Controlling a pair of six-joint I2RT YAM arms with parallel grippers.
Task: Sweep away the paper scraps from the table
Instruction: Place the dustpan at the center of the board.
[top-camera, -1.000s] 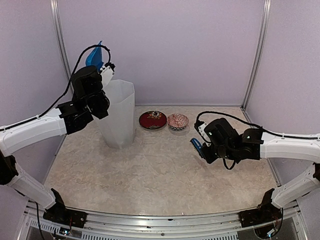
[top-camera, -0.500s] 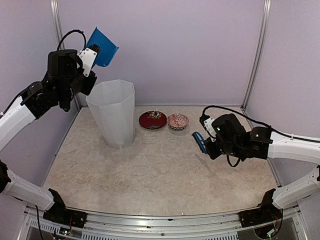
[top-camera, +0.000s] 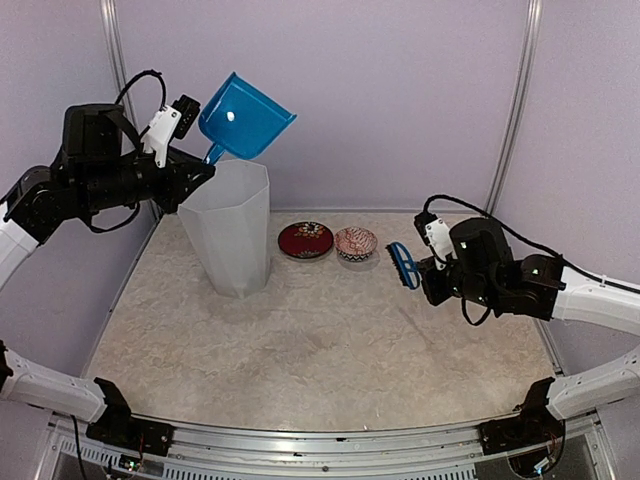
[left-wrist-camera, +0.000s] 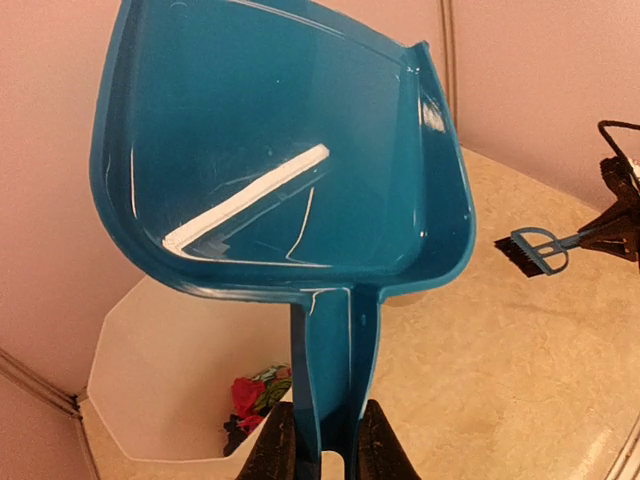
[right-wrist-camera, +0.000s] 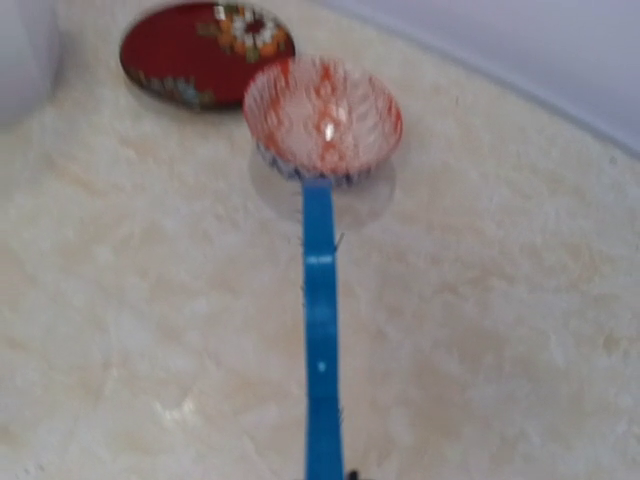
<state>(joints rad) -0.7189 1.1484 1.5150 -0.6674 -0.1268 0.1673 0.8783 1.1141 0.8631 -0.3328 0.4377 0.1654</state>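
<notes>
Worktop (top-camera: 330, 340) looks clean to me, no loose bits anywhere I can see. The paper scraps (left-wrist-camera: 255, 392) sit at the bottom of the white bin (top-camera: 232, 225). Left jaws are clamped on the handle of the empty dustpan (top-camera: 245, 120), held up above the bin. Right jaws are pinched tight on the brush (top-camera: 402, 265). I'd say the sweeping's basically done, just tools to put down.

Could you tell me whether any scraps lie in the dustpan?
No, the dustpan is bare inside; scraps lie in the bin.

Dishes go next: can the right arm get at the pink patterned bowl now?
Probably yes: the bowl is close, with nothing between, but the right pincer is shut on the brush.
</notes>
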